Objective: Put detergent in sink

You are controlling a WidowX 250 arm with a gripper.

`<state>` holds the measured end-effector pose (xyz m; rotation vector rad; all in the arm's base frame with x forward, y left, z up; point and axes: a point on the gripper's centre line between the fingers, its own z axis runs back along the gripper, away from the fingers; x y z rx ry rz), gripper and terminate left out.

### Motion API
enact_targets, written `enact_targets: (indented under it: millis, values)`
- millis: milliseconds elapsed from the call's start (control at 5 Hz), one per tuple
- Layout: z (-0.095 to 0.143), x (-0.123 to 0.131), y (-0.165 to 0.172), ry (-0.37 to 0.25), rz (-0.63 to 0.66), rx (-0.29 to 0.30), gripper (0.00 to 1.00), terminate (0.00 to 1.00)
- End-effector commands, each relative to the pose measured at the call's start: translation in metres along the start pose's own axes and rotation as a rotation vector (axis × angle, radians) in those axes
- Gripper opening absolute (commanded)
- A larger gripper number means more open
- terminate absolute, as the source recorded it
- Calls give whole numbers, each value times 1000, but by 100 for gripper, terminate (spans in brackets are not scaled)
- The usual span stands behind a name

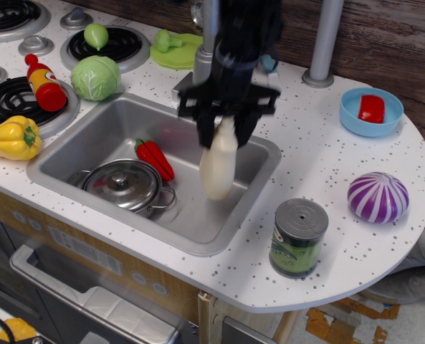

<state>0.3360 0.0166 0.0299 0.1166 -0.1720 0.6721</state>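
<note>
The detergent (218,165) is a cream-white toy bottle hanging upright from my gripper (225,129), over the right half of the sink. The gripper is black, comes down from above and is shut on the bottle's top; its cap is hidden between the fingers. The sink (112,129) is a silver rectangular basin in the white speckled countertop. The bottle's base is inside the basin's outline; I cannot tell whether it touches the floor.
In the sink lie a lidded steel pot (123,185) and a red pepper (155,158). The faucet (208,43) stands behind the gripper. A green-labelled can (297,239), a purple striped ball (378,197) and a blue bowl (370,111) are on the right counter. Toy vegetables sit left.
</note>
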Motion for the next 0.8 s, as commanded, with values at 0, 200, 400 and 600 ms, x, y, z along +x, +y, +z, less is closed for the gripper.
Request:
enact_targets:
  millis: [0, 200, 400, 600]
  values:
    - [3, 7, -2, -95, -106, -94, 100, 0]
    - [3, 7, -2, -95, -106, -94, 100, 0]
    - [3, 7, -2, -95, -106, -94, 100, 0]
    - [3, 7, -2, -95, -106, -94, 100, 100]
